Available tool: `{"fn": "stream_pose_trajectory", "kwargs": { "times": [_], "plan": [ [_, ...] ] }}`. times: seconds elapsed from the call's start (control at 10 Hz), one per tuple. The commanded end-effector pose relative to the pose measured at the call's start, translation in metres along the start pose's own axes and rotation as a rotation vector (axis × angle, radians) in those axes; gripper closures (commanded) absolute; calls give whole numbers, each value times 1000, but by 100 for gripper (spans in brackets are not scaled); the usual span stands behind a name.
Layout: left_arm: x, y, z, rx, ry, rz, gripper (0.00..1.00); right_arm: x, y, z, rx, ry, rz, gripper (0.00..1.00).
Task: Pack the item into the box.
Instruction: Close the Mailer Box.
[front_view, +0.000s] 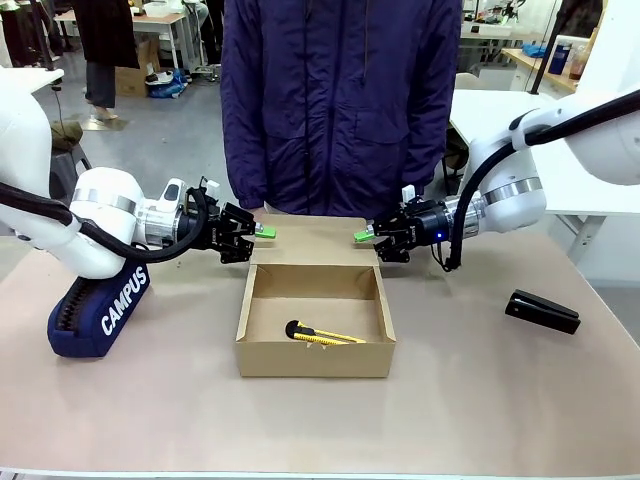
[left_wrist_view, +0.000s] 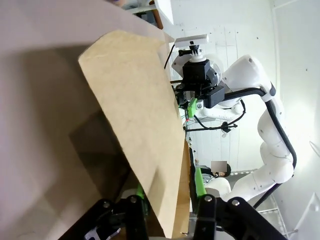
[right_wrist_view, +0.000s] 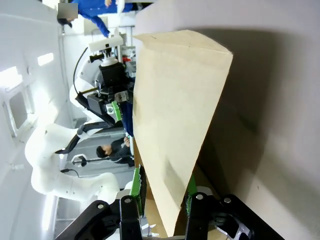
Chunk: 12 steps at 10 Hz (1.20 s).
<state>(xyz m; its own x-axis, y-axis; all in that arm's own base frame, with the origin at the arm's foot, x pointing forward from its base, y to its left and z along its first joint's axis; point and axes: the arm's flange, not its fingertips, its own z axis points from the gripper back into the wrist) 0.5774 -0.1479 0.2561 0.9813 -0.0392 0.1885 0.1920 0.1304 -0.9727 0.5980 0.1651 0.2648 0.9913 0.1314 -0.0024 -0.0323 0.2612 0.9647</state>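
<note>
– Pale beige worktop (front_view: 480, 400), one person (front_view: 340, 100) in a dark blue jacket standing at its far side. Where's the knife?

– The yellow utility knife (front_view: 322, 335) lies flat on the floor of the box (front_view: 315, 358), close to the near wall, its black end towards the robot's left. Nothing is touching it.

– And the box itself?

– Brown cardboard, shallow, open at the top, sitting mid-worktop. Its lid flap (front_view: 313, 243) rises from the far wall, and the wrist views show it tilted, not lying flat.

– Who is at the flap?

– Both arms. The left hand (front_view: 262, 232) is partly open around the flap's left corner; in the left wrist view the cardboard edge runs between its green pads (left_wrist_view: 199, 181). The right hand (front_view: 362, 237) is partly open around the opposite corner, and its own wrist view shows the flap's edge between the fingers in the same way.

– Do the two hands touch each other?

– No, they sit apart, with the flap's width between them, fingertips pointing inward at one another.

– Anything else about?

– A navy "CAMPUS" pencil case (front_view: 95, 310) lies to the left of the box, under the left arm, and a black stapler (front_view: 541, 311) lies well off to the right. Both are clear of the box.
</note>
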Motion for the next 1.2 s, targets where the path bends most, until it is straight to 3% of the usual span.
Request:
{"fn": "stream_pose_trajectory", "kwargs": {
  "times": [0.0,0.3,0.5,0.9,1.0,1.1],
  "plan": [
    [-11,-18,4,4,-54,-137,58,-16,19,-1,-15,-67,163,60],
    [-34,-48,3,21,-78,-310,58,-39,41,-2,-66,-128,332,60],
    [-47,-57,-1,80,-158,-393,58,-58,52,-6,-101,-167,476,60],
    [-65,-67,-6,100,-248,-614,58,-77,49,-7,-105,-186,742,60],
    [-68,-68,-9,86,-274,-612,58,-77,49,-5,-119,-223,728,60],
    [-52,-67,-3,113,-216,-540,58,-66,53,-2,-122,-149,671,60]
  ]
}}
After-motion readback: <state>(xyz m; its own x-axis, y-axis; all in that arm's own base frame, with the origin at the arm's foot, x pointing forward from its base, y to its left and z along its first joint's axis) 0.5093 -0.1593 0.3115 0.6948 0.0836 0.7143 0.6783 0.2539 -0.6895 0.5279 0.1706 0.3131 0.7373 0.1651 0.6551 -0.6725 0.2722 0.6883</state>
